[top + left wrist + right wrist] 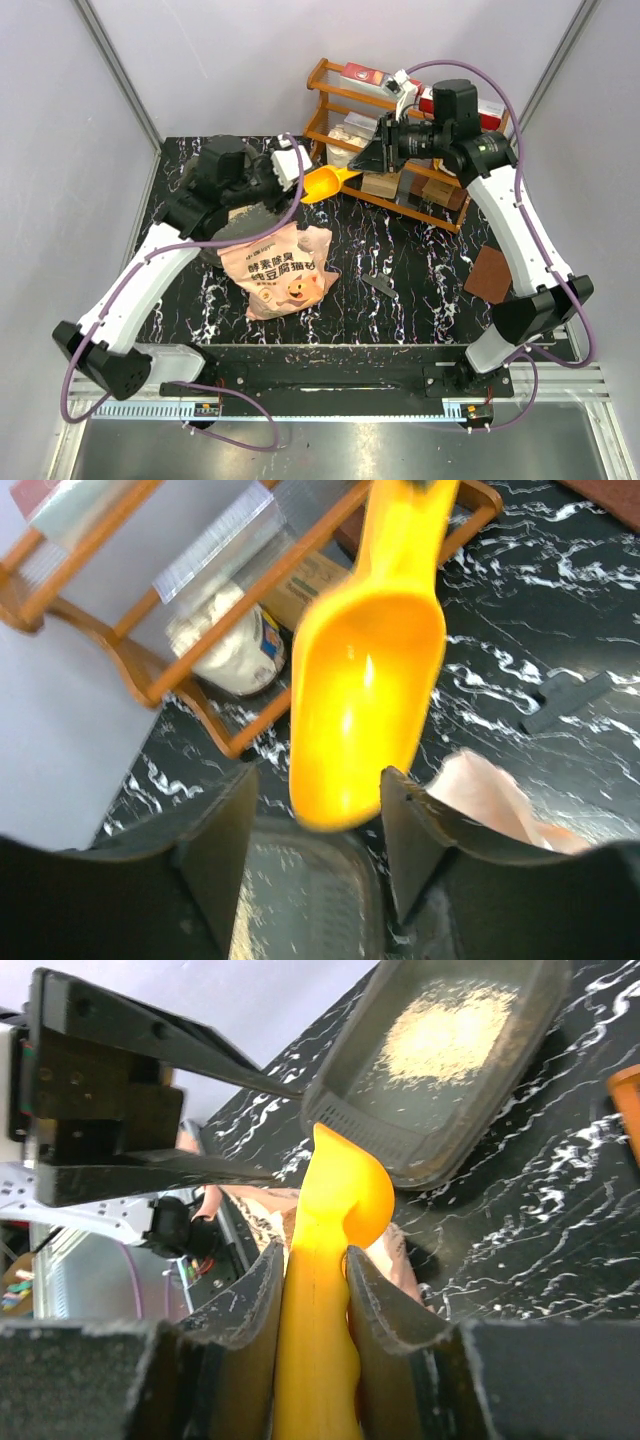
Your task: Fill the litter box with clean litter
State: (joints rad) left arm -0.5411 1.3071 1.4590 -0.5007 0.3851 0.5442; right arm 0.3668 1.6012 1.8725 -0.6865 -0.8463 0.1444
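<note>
My right pincer (312,1255) is clamped on the handle of the yellow-orange plastic scoop (365,690). Its empty bowl hangs by my left pincer (318,772), which is parted and holds nothing. Below, the shallow dark grey plastic litter box (365,1132) sits on the black marbled table (400,250) and holds a patch of pale beige clean litter (445,1030). The pink-orange bag (285,270) beside it shows a cartoon cat and Chinese characters I cannot read.

Bright, even light falls from overhead; shadows on the table (400,260) are soft. A white glare streak sits in the yellow scoop (365,670) just ahead of the left gripper (318,780), whose dark fingers blur near the lens. The right gripper (312,1255) looks soft and grainy, while the litter box (470,1110) beyond it is sharp.
</note>
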